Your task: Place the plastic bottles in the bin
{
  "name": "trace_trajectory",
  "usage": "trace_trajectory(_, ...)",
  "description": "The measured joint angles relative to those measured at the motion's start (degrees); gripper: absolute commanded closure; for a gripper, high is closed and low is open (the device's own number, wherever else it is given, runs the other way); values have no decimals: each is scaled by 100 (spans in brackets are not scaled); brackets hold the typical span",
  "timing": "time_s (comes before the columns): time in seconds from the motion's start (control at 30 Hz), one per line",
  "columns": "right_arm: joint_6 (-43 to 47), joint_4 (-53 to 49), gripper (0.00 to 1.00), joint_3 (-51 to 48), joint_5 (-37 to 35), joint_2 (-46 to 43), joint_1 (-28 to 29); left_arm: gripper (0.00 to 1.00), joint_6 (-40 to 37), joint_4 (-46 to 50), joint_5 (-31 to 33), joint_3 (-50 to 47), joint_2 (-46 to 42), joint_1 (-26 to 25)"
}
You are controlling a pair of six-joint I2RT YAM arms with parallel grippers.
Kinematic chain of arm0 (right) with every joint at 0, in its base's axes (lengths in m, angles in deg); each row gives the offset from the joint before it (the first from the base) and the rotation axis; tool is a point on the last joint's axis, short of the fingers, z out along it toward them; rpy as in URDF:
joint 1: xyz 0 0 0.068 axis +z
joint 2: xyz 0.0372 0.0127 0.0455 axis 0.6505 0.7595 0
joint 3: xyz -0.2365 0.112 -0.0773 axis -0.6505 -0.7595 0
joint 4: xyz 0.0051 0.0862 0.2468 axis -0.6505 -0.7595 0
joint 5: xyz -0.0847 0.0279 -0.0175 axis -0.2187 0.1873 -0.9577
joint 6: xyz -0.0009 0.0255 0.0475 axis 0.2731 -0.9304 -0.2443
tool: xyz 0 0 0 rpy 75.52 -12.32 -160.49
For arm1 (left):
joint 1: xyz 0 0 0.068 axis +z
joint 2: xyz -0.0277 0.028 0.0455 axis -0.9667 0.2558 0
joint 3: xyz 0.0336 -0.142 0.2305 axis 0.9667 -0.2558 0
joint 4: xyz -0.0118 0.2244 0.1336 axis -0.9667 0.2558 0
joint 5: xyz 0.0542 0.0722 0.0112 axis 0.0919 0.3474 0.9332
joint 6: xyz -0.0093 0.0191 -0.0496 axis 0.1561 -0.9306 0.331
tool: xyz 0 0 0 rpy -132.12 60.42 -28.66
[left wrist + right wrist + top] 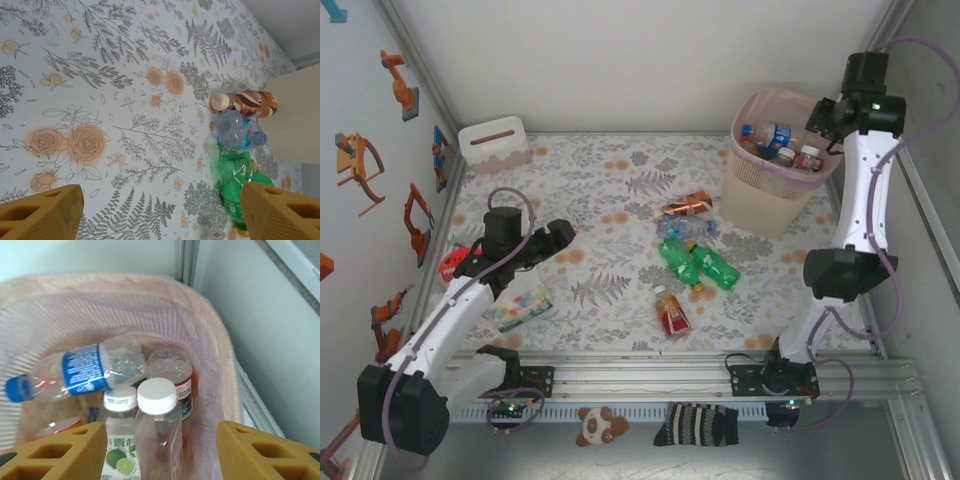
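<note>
Five plastic bottles lie loose mid-table, just beside the bin. A brown-labelled bottle, a crumpled clear bottle and two green bottles are bunched and touching, and a red-labelled bottle lies a little nearer the arms.

The left pincer hangs over bare cloth short of that cluster, released and holding nothing. Closing on one of the bunched bottles could nudge its neighbours, and round bottles on their sides would likely roll. The crushed clear one looks apt to slip or squirt out of a grip.

The right pincer is over the bin's mouth, also released, its fingers well apart on either side of a white-capped clear bottle without touching it. That bottle sits high on the pile, so a sideways pull-out could catch it, or snag the pinkish liner and tug the bin.

Inside the bin are a blue-capped, blue-labelled bottle lying across the heap, a lime-labelled bottle, a bottle with a red-and-white label, and more half-hidden beneath. The load is rising, so later drops may bounce off it.
</note>
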State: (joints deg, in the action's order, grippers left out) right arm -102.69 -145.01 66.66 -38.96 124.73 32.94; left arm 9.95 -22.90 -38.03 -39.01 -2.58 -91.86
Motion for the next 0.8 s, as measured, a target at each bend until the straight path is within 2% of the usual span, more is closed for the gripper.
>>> trace_trajectory(0.17, 31, -37, 45, -68, 90, -527, 120, 22, 0, 15, -48, 107, 262, -170)
trace_trajectory(0.4, 70, -72, 49, -815, 133, -1305, 769, 23, 11, 170, 234, 629, 693, -1078)
trace_trajectory(0.57, 70, -249, 51, -1392, -7, -1687, 1674, 23, 118, 201, 398, 723, 953, -1502)
trace_trajectory(0.8, -107, -428, 53, -2363, -4, -1847, 3104, 23, 190, 212, 485, 721, 1056, -1558)
